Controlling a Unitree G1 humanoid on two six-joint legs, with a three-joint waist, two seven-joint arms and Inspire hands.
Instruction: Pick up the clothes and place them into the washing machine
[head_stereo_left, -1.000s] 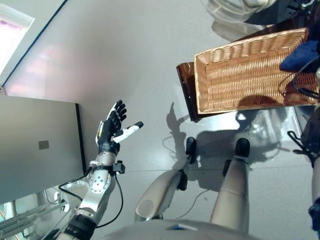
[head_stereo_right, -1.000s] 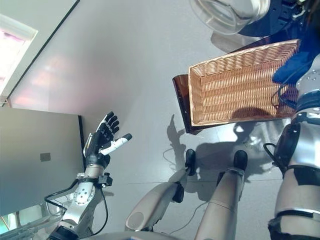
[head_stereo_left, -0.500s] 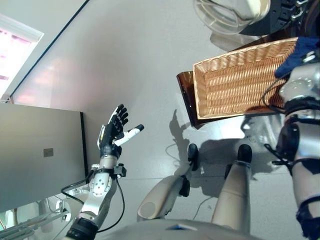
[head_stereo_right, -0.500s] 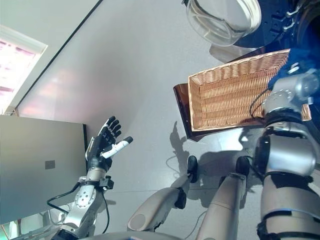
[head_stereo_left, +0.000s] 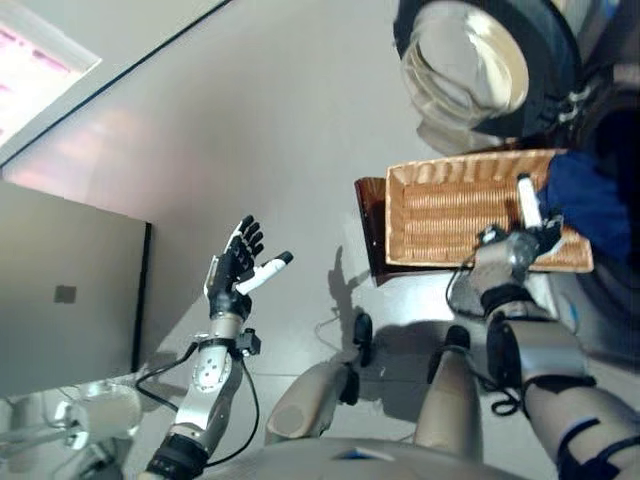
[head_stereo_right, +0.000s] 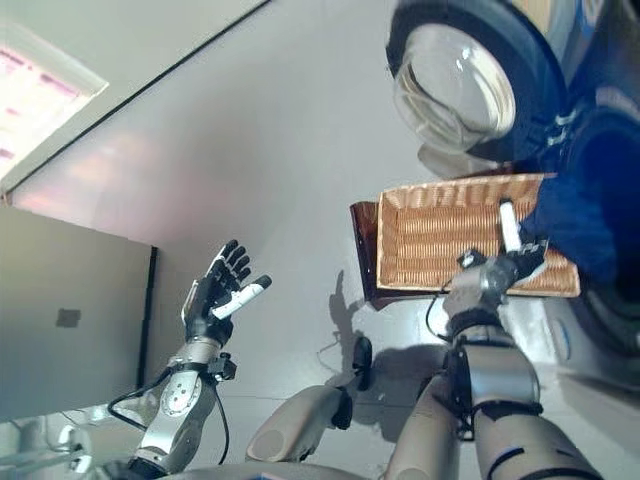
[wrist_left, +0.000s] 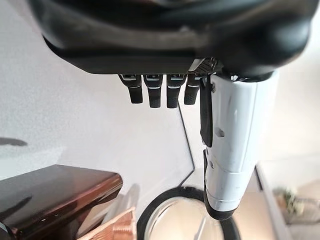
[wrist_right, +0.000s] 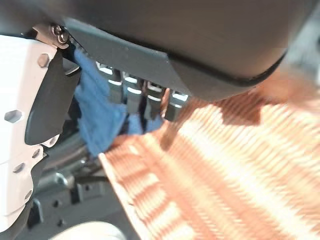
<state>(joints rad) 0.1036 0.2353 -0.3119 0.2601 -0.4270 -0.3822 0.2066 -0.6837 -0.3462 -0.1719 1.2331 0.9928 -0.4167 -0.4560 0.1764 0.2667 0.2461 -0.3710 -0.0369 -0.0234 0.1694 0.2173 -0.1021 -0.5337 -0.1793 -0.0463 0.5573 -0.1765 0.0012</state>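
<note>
A: what's around the basket?
B: wicker basket (head_stereo_left: 450, 215) sits on a dark brown stand (head_stereo_left: 371, 215); washing machine door (head_stereo_left: 475, 62) hangs open just beyond its far rim, glass bowl facing out; grey cabinet (head_stereo_left: 60, 290) well off to the left.
A: clothes?
B: blue cloth (head_stereo_left: 588, 200) draped over the basket's right end (against the machine front); rest of the basket floor bare.
A: hands?
B: right hand (head_stereo_left: 520, 240) over the basket's right end, thumb up, fingers straight, holding nothing; left hand (head_stereo_left: 235, 270) spread in the air above open floor, well clear of the cabinet edge.
</note>
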